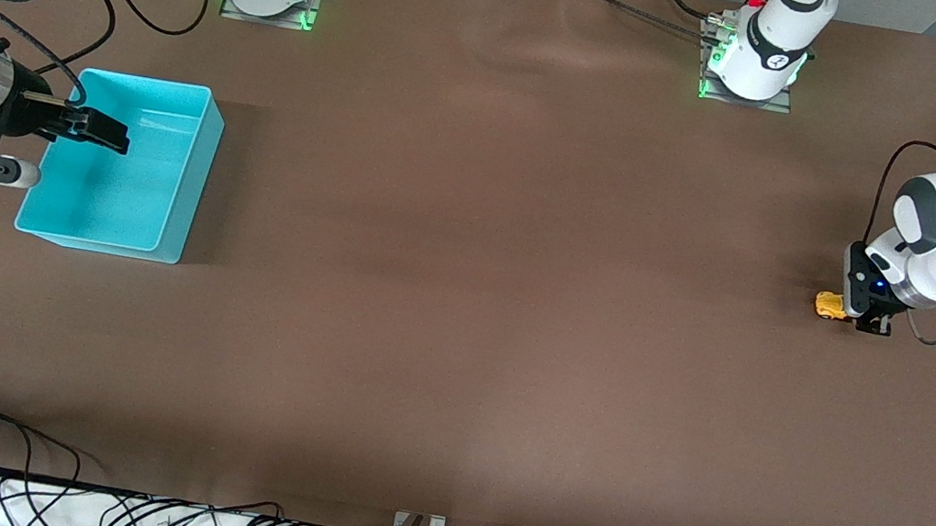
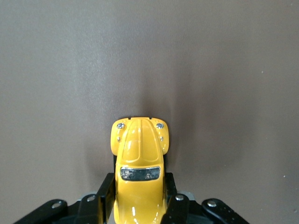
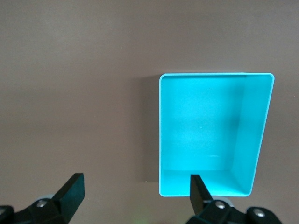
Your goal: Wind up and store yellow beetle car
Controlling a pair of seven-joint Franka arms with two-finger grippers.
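Left gripper [image 2: 140,205] jaws clamp yellow beetle car [image 2: 139,165]; right gripper [image 3: 135,189] jaws spread above cyan bin [image 3: 261,135].

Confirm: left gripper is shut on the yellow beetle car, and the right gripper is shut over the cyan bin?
Not quite. The right gripper is open, as the right wrist view shows, over the cyan bin. The left gripper is shut on the yellow beetle car.
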